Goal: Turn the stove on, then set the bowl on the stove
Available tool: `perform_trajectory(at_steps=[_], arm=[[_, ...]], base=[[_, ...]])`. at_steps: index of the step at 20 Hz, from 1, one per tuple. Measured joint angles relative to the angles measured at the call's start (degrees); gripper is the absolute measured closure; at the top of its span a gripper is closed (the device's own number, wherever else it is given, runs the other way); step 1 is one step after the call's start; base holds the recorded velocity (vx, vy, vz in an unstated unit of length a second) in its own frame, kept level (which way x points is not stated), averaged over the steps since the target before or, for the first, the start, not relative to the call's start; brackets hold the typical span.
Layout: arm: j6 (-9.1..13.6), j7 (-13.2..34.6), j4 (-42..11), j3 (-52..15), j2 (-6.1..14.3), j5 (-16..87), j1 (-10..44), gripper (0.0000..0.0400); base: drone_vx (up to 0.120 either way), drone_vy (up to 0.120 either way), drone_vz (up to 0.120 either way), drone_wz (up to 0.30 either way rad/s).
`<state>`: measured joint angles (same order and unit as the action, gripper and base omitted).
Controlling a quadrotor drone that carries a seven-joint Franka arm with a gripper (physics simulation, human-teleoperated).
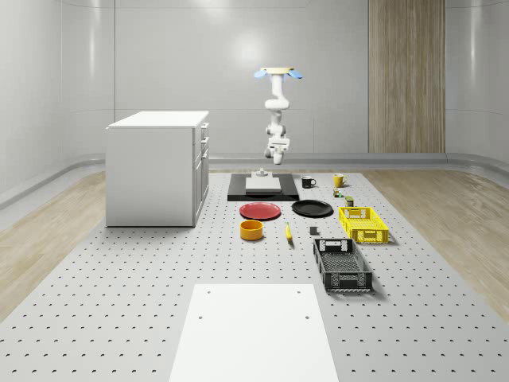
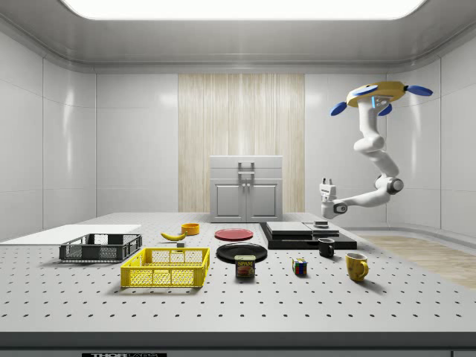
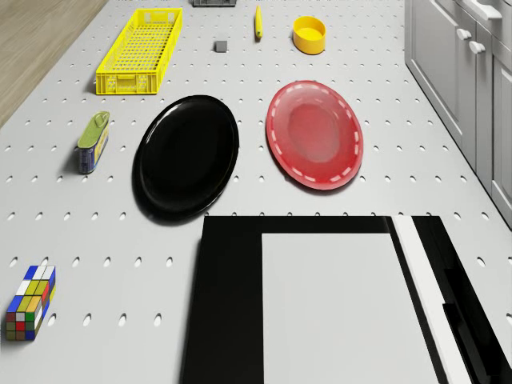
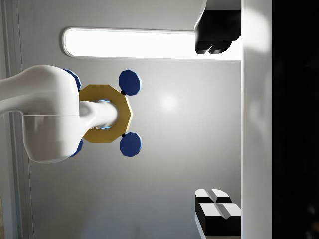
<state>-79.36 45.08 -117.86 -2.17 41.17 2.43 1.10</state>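
Above the stove (image 1: pixel 263 188), centre of the whole-scene view, the drone (image 1: pixel 278 73) hovers; gripper (image 1: pixel 277 159) fingers apart, holding nothing; bowl (image 1: pixel 251 230) sits lower centre.

Below the gripper (image 2: pixel 326 184) lies open air down to the stove (image 1: pixel 263 188), whose flat top carries a small knob block (image 1: pixel 260 173) at its far edge, just under the fingers. In the side view the drone (image 2: pixel 379 94) hovers high beyond the stove's right end, arm bent down toward it. Toward the bowl (image 1: pixel 251 230), the red plate (image 1: pixel 261 211) and black plate (image 1: pixel 312 208) lie flat and low. The black mug (image 1: pixel 308 181) stands just beside the stove; the cabinet (image 1: pixel 157 167) rises well apart
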Motion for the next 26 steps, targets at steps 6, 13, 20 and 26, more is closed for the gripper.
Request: perform_trajectory(at_steps=[6,13,20,26], arm=[[-0.32,0.61,-0.49,-3.28,0.26,4.62,1.01,0.0],[-1.07,2.88,-3.81,-14.3,1.18,20.35,4.54,0.0],[-2.45,11.37,-21.5,-37.7,5.15,57.91,14.3,0.0],[2.43,26.16,-40.55,-55.33,10.0,92.34,31.0,0.0]], base=[[0.12,-0.12,0.0,0.0],[0.12,-0.12,0.0,0.0],[0.12,-0.04,0.0,0.0],[0.12,0.0,-0.087,0.0]])
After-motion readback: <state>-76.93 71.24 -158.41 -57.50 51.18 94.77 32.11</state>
